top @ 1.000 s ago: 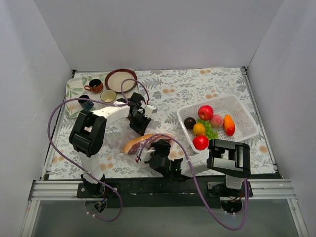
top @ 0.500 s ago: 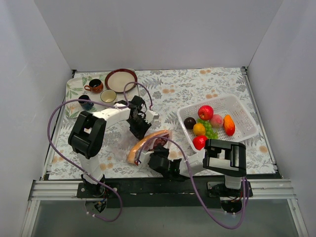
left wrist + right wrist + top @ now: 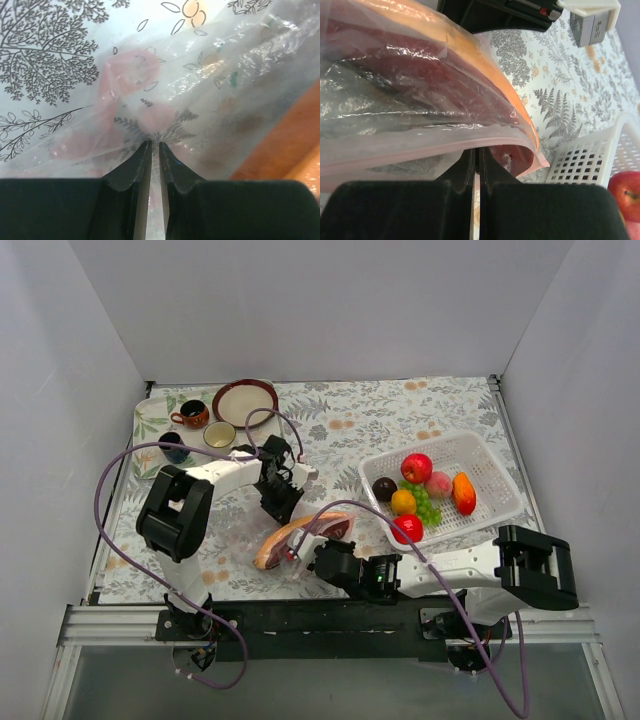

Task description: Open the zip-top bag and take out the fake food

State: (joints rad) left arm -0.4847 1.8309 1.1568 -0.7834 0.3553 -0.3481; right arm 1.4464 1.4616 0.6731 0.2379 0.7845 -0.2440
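The zip-top bag (image 3: 338,530), clear with a pink zip strip (image 3: 420,152), hangs just above the table's near middle, stretched between both grippers. Inside it lies a long maroon and orange piece of fake food (image 3: 285,538), which fills the top of the right wrist view (image 3: 445,85). My left gripper (image 3: 281,508) is shut on a pinch of the clear film (image 3: 155,142) at the bag's far side. On the near side my right gripper (image 3: 322,552) is shut on the pink zip edge (image 3: 476,149). More fake food, including a red apple (image 3: 416,467), sits in the white basket (image 3: 490,465).
A brown-rimmed plate (image 3: 245,402) and several cups (image 3: 190,416) stand on a tray at the back left. The white basket is close to the right of the bag, its corner showing in the right wrist view (image 3: 585,160). Purple cables loop over both arms.
My right gripper has shut on the bag's pink edge and its arm has swung out to the right. The bag with the long piece has tipped up and shifted slightly toward the near edge.
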